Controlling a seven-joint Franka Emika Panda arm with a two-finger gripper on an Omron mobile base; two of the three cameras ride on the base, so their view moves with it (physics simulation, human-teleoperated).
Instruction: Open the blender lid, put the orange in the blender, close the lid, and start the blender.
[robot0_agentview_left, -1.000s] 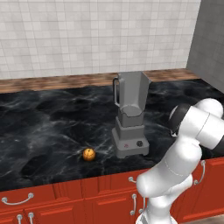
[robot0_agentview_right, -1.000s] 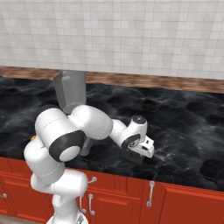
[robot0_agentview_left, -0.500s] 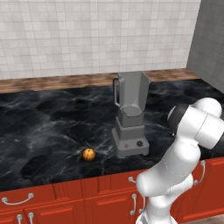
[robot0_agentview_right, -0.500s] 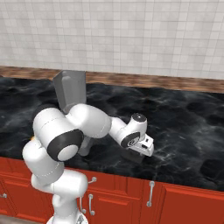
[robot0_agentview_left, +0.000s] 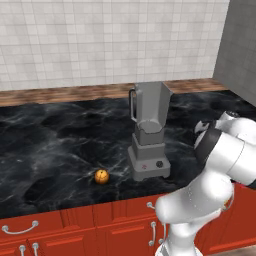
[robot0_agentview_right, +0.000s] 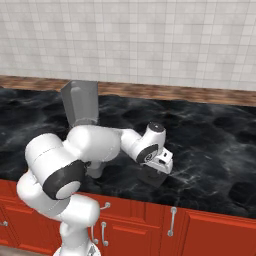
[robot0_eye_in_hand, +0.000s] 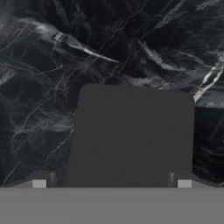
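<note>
The two-finger gripper (robot0_agentview_right: 159, 172) hangs low over the black marbled stone counter (robot0_agentview_right: 210, 150), to the right of the blender, with the small flat dark grey square blender lid (robot0_eye_in_hand: 131, 135) between its fingers. In the hand view the lid spans the gap from one fingertip (robot0_eye_in_hand: 39, 180) to the other, so the jaws stand wide and appear to hold it, though whether it already rests on the stone I cannot tell.

The step in hand looks like setting the lid aside. The grey blender (robot0_agentview_left: 148, 131), with its tall tapered square jar and side handle, stands open-topped and upright, long axis vertical, its knobbed base facing the cabinet edge and its handle toward the left. The small round orange (robot0_agentview_left: 101, 176) lies on the counter near the base's left side, apart from it.

Next, the fingers would need to release the lid flat on the counter, then the arm must swing well left, past the blender, to come down over the fruit.
</note>
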